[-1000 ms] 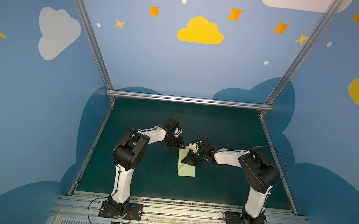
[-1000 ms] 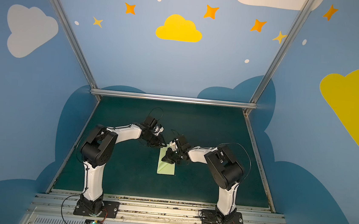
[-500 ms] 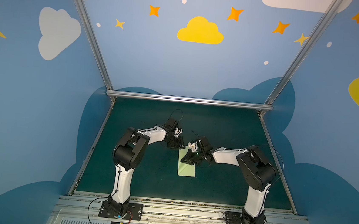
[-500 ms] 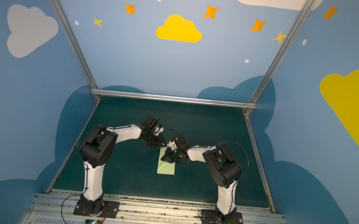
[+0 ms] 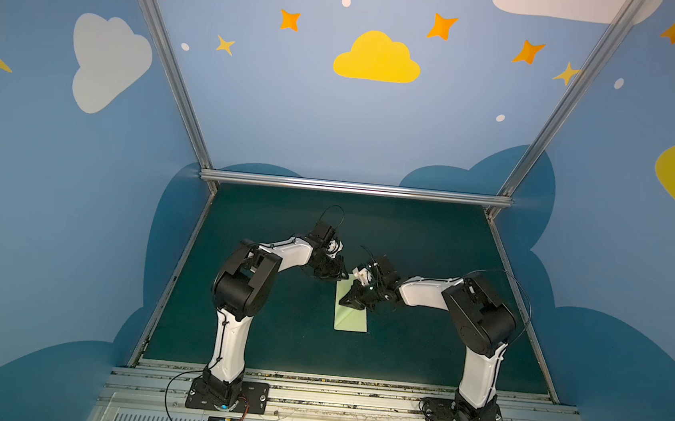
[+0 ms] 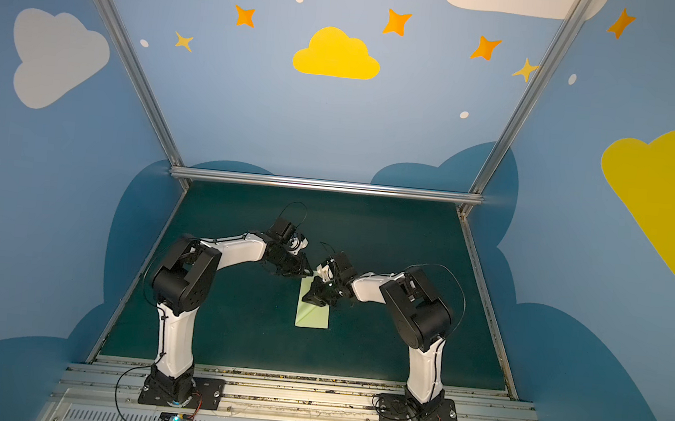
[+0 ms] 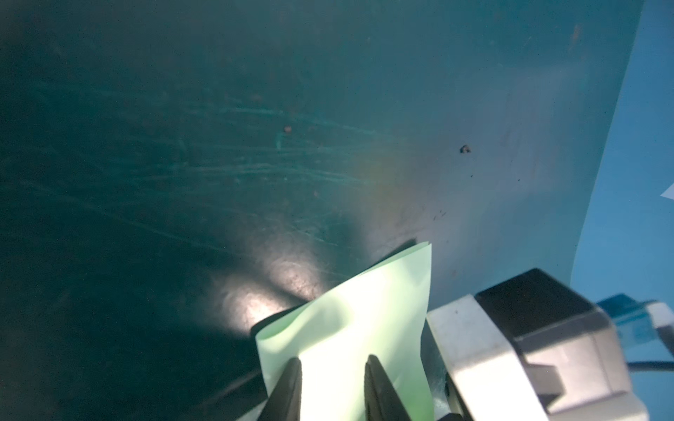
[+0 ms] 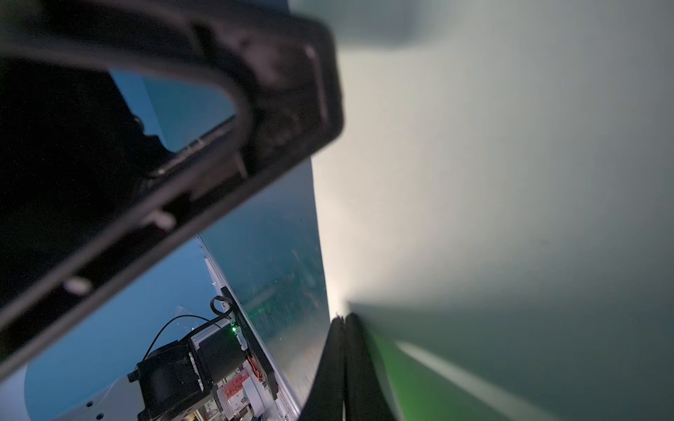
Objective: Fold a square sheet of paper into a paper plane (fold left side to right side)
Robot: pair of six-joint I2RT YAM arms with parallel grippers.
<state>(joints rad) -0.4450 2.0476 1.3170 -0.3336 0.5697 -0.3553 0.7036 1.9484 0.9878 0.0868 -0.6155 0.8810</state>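
Note:
The square sheet of paper lies on the dark green mat folded into a narrow pale-green rectangle, with a diagonal crease showing. My left gripper is at the sheet's far end. In the left wrist view its fingers stand apart over the paper, whose far edge curls up off the mat. My right gripper is shut, its tips down on the sheet's left part. In the right wrist view the closed tips sit at the edge of the blurred paper.
The two grippers are very close together; the right wrist's white and black housing fills a corner of the left wrist view, and the left gripper's black body looms in the right wrist view. Aluminium rails bound the mat.
The right gripper has shifted slightly left over the paper. The left arm has held its place, and the paper lies where it was.

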